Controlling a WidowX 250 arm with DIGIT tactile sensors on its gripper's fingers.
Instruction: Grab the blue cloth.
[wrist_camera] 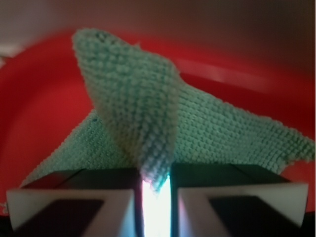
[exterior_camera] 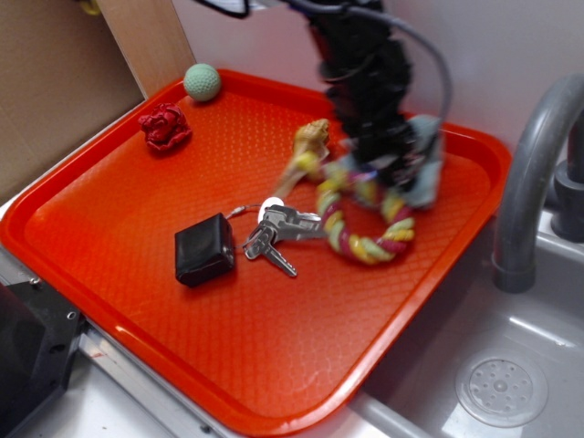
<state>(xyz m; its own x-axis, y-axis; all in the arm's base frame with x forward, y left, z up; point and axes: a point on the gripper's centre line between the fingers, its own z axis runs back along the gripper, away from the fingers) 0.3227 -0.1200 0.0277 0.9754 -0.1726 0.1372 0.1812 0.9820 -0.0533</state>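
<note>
Cloth pinched at the tray's far right

Gripper point(wrist_camera: 155, 190) jaws are pressed together on a fold of the blue cloth point(wrist_camera: 148, 123), which rises in a peak between them in the wrist view. From outside, the blurred black arm point(exterior_camera: 370, 82) stands over the cloth point(exterior_camera: 427, 169) on the red tray point(exterior_camera: 274, 365), just beside the braided rope ring point(exterior_camera: 365, 219). Keys point(exterior_camera: 278, 233), a black box point(exterior_camera: 204, 249), a red wad point(exterior_camera: 165, 127) and a green ball point(exterior_camera: 202, 81) lie elsewhere on the tray

The black arm point(exterior_camera: 365, 73) reaches straight down, blurred in the exterior view. Its gripper point(wrist_camera: 154, 190) points downward. The fingers point(wrist_camera: 74, 197) are nearly together, pinching a fold of the blue cloth point(wrist_camera: 143, 123).
</note>
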